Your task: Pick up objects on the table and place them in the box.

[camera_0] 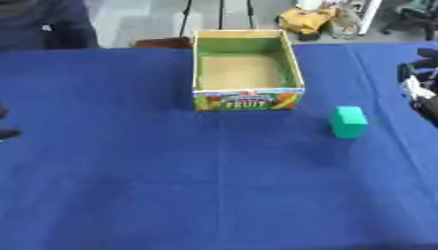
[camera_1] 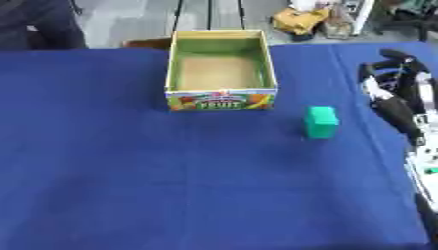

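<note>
The table [camera_0: 128,185] takes up nearly everything I see, its blue cloth stretching bare from the near edge right under me up to the far edge. My right arm [camera_1: 419,161] is next in size: it runs up along the table's right edge, black and silver, and ends in my right hand [camera_1: 395,78], which hangs above the cloth near the right edge, toward the far right corner. Its fingers are bent over at the top, but I cannot tell how far they are curled; nothing is in them and they touch nothing. The box [camera_0: 246,73] stands upright against the middle of the far edge, open at the top, green on its inner walls with a brown floor, and a colourful front panel that reads FRUIT. I see nothing lying inside it. The green block [camera_0: 348,121] stands on the cloth just off the box's front right corner, apart from the box and well apart from my right hand, which is farther toward the right edge. Of my left hand [camera_0: 7,133] only a dark sliver shows at the table's left edge, too little to tell how its fingers are set.
</note>
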Motion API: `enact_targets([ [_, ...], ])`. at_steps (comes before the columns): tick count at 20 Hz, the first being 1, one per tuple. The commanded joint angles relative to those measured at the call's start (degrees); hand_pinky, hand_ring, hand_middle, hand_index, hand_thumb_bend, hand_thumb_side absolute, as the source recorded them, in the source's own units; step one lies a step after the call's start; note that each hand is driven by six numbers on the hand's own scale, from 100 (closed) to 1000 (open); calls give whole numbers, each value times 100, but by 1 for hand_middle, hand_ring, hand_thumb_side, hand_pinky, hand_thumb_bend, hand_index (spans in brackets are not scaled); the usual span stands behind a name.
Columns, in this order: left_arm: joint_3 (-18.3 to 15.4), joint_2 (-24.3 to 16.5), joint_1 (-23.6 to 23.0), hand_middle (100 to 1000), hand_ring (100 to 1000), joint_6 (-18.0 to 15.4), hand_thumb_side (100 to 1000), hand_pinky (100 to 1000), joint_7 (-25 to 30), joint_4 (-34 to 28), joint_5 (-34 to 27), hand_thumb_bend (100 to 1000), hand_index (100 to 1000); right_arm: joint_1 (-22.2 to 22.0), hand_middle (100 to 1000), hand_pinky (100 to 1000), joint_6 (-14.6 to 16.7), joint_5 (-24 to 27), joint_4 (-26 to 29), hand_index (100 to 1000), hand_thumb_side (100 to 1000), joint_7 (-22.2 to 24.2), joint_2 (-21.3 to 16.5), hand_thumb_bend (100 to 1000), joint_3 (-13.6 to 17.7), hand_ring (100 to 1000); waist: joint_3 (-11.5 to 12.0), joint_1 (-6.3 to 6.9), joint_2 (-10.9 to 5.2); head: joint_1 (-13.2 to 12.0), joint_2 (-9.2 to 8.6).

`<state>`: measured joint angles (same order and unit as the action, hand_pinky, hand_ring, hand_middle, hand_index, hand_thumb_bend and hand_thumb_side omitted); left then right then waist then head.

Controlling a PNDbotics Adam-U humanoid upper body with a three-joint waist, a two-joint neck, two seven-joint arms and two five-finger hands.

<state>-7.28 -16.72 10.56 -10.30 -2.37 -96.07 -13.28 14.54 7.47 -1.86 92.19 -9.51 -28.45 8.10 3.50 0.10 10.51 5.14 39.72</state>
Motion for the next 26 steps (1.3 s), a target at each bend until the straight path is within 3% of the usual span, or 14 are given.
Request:
enact_targets([
  [1, -52, -135, 29, 725, 828, -14, 691, 650, 5, -60, 12, 627, 780, 43, 636, 480, 1, -17, 49, 845, 460, 25, -155, 319, 54, 560, -6, 3, -98, 12, 4],
  [7, -49, -135, 30, 725, 829, -11, 690, 650, 10, -62, 12, 627, 780, 40, 636, 481, 2, -23, 51, 846, 454, 30, -161, 328, 65, 560, -31, 12, -88, 17, 14],
  [11, -46, -143, 31, 724, 830, -9, 690, 650, 14, -65, 15, 629, 780, 63, 649, 493, -20, -64, 7, 868, 394, 141, -277, 408, 28, 571, -18, 12, -93, 21, 26],
  [14, -44, -165, 12, 724, 830, -7, 690, 650, 16, -62, 19, 629, 781, 154, 658, 508, -88, -182, -145, 891, 326, 611, -645, 470, -95, 587, 8, -21, -133, 53, 44],
  [15, -41, -173, 9, 724, 830, -5, 690, 650, 18, -60, 21, 629, 781, 197, 659, 514, -98, -213, -201, 898, 401, 800, -792, 406, -121, 597, 11, -32, -142, 58, 51],
  [16, -40, -182, 4, 724, 830, -2, 690, 650, 21, -56, 28, 630, 781, 242, 670, 518, -95, -242, -256, 901, 261, 990, -953, 490, -157, 602, 10, -47, -154, 52, 65],
  [20, -39, -223, -21, 724, 831, -1, 690, 650, 23, -47, 35, 629, 781, 467, 702, 540, -43, -257, -536, 910, 184, 1667, -1644, 537, -352, 642, 12, -117, -197, 40, 94],
  [26, -26, -284, -61, 724, 832, 4, 690, 650, 45, -32, 54, 632, 781, 994, 738, 562, -1, -335, -1357, 913, 125, 2416, -2432, 527, -703, 683, 10, -204, -250, 49, 165],
])
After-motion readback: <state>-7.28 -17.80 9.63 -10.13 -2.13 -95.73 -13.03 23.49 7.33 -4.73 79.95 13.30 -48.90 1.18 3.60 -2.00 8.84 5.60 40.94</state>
